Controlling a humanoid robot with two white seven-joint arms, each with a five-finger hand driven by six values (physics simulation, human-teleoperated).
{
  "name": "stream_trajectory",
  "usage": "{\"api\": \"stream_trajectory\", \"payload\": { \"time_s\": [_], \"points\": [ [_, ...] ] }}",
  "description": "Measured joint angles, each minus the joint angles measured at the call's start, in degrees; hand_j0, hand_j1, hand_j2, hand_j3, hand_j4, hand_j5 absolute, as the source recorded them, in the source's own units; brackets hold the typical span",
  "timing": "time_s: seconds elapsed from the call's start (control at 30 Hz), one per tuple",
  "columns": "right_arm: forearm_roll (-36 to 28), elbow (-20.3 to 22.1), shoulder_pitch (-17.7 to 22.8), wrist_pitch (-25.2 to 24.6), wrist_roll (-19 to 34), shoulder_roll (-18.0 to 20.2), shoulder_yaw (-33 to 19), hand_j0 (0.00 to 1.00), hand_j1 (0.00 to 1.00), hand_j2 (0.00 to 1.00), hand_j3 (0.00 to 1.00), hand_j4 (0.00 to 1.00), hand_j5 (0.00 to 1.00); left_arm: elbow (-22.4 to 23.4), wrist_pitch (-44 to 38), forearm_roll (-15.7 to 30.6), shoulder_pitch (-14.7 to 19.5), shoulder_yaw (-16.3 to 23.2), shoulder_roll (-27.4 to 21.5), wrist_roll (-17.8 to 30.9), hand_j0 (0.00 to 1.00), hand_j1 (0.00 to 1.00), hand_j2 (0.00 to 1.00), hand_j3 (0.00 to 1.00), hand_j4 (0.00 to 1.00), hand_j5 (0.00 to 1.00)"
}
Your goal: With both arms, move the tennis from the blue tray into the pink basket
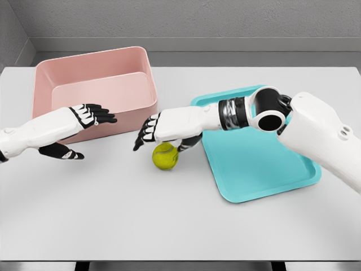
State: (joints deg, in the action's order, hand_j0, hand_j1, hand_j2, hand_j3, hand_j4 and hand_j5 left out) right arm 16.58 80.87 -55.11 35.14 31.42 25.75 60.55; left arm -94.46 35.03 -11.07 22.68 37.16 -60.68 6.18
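The yellow-green fuzzy tennis ball (165,156) sits mid-tabletop, left of the flat blue plastic tray (265,169). Right hand (155,131) hovers over it, fingers spread. Left hand (84,121) waits open beside the pink rectangular basket (93,90).

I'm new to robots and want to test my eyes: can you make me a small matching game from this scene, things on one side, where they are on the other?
Things:
1. tennis ball
2. pink basket
3. blue tray
4. left hand

Places:
A. right side of the table
B. on the bare table, under the right hand
C. in front of the basket
D. far left of the table

Pairs: 1-B, 2-D, 3-A, 4-C
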Motion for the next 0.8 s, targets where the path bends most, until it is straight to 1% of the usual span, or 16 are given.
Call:
{"api": "stream_trajectory", "payload": {
  "time_s": [0.07, 0.13, 0.2, 0.3, 0.33, 0.37, 0.4, 0.47, 0.53, 0.6, 0.67, 0.7, 0.73, 0.8],
  "points": [
    [-0.15, 0.59, -1.05, -0.01, -0.27, 1.10, -0.20, 0.99, 0.99, 0.99, 0.99, 0.99, 0.99, -0.01, 0.00, 1.12, 0.17, 0.07, 0.10, -0.03, 1.00, 1.00, 1.00, 1.00, 1.00, 1.00],
    [-0.50, 1.90, -2.64, -0.02, -1.29, 3.76, -0.46, 0.99, 0.99, 0.99, 0.99, 0.99, 0.99, 0.02, 0.00, 1.95, 0.61, 0.11, 0.96, -0.01, 1.00, 1.00, 1.00, 1.00, 1.00, 1.00],
    [-0.95, 2.76, -3.69, -0.03, -3.22, 8.20, -0.88, 1.00, 1.00, 1.00, 1.00, 1.00, 1.00, 0.06, 0.00, 2.49, 0.88, 0.16, 2.31, 0.11, 1.00, 1.00, 1.00, 1.00, 1.00, 1.00],
    [-2.20, 3.62, -3.60, -0.02, -5.02, 16.99, -1.18, 1.00, 1.00, 1.00, 1.00, 1.00, 1.00, 0.08, 0.00, 2.83, 1.05, 0.23, 4.97, 0.36, 1.00, 1.00, 1.00, 1.00, 1.00, 1.00],
    [-2.39, 3.75, -3.34, -0.02, -5.31, 19.47, -1.22, 1.00, 1.00, 1.00, 1.00, 1.00, 1.00, 0.08, 0.00, 2.88, 1.67, 0.27, 5.82, 0.42, 1.00, 1.00, 1.00, 1.00, 1.00, 1.00],
    [-2.53, 3.85, -2.90, -0.01, -5.49, 21.53, -1.21, 1.00, 1.00, 1.00, 1.00, 1.00, 1.00, 0.10, 0.00, 2.90, 2.46, 0.59, 6.70, 0.49, 1.00, 1.00, 1.00, 1.00, 1.00, 1.00],
    [-2.64, 3.94, -2.90, -0.01, -5.60, 23.30, -1.20, 1.00, 1.00, 1.00, 1.00, 1.00, 1.00, 0.12, -0.01, 2.89, 4.22, 1.40, 7.50, 0.54, 1.00, 1.00, 1.00, 1.00, 1.00, 1.00],
    [-2.76, 4.62, -2.81, -0.01, -5.77, 26.26, -1.21, 1.00, 1.00, 1.00, 1.00, 1.00, 1.00, 0.14, 0.00, 2.68, 5.09, 3.06, 8.93, 1.16, 1.00, 1.00, 1.00, 1.00, 1.00, 1.00],
    [-2.84, 5.56, -2.02, 0.00, -5.87, 28.21, -1.28, 1.00, 1.00, 1.00, 1.00, 1.00, 1.00, 0.19, -0.01, 2.60, 7.73, 5.13, 9.81, 1.92, 1.00, 1.00, 1.00, 1.00, 1.00, 1.00],
    [-2.92, 6.05, -1.93, -0.01, -5.93, 29.15, -1.36, 1.00, 1.00, 1.00, 1.00, 1.00, 1.00, 0.26, -0.01, 2.54, 10.54, 7.97, 10.57, 2.33, 1.00, 1.00, 1.00, 1.00, 1.00, 1.00],
    [-2.99, 6.31, -1.84, -0.01, -5.96, 29.59, -1.42, 1.00, 1.00, 1.00, 1.00, 1.00, 1.00, 0.47, -0.02, 2.52, 14.77, 11.92, 10.96, 2.51, 1.00, 1.00, 1.00, 1.00, 1.00, 1.00],
    [-3.02, 6.38, -1.76, -0.01, -5.97, 29.73, -1.44, 1.00, 1.00, 1.00, 1.00, 1.00, 1.00, 0.58, -0.01, 2.46, 15.64, 14.06, 11.09, 2.57, 1.00, 1.00, 1.00, 1.00, 1.00, 1.00],
    [-3.06, 6.44, -1.76, -0.02, -5.97, 29.78, -1.45, 1.00, 1.00, 1.00, 1.00, 1.00, 1.00, 0.67, 0.00, 2.40, 15.82, 15.77, 11.18, 2.60, 1.00, 1.00, 1.00, 1.00, 1.00, 1.00],
    [-3.24, 6.50, -1.85, -0.03, -5.98, 29.90, -1.44, 1.00, 1.00, 1.00, 1.00, 1.00, 1.00, 1.00, 0.01, 2.66, 18.45, 19.16, 11.30, 2.61, 1.00, 1.00, 1.00, 1.00, 1.00, 1.00]
  ]
}}
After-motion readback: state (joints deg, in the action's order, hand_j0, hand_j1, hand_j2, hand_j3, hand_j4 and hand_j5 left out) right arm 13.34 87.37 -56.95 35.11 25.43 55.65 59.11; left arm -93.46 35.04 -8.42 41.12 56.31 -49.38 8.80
